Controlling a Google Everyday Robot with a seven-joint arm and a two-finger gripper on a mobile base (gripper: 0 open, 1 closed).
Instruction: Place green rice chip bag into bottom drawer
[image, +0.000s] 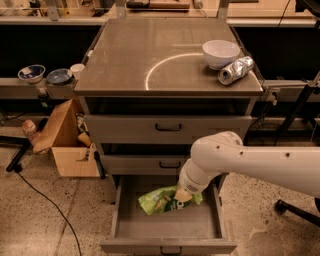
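Note:
The green rice chip bag (161, 200) is crumpled bright green with white and dark print. It hangs just over the grey floor of the open bottom drawer (165, 226), near its middle. My gripper (183, 194) reaches down from the white arm (250, 162) on the right and is at the bag's right end, shut on it. The fingers are mostly hidden behind the arm's wrist and the bag. The bottom drawer is pulled out, its small dark handle at the front edge.
Two upper grey drawers (167, 129) are closed. A white bowl (220, 53) and a silver can on its side sit on the cabinet top at right. An open cardboard box (67, 142) stands left of the cabinet. A chair base (295, 210) is at right.

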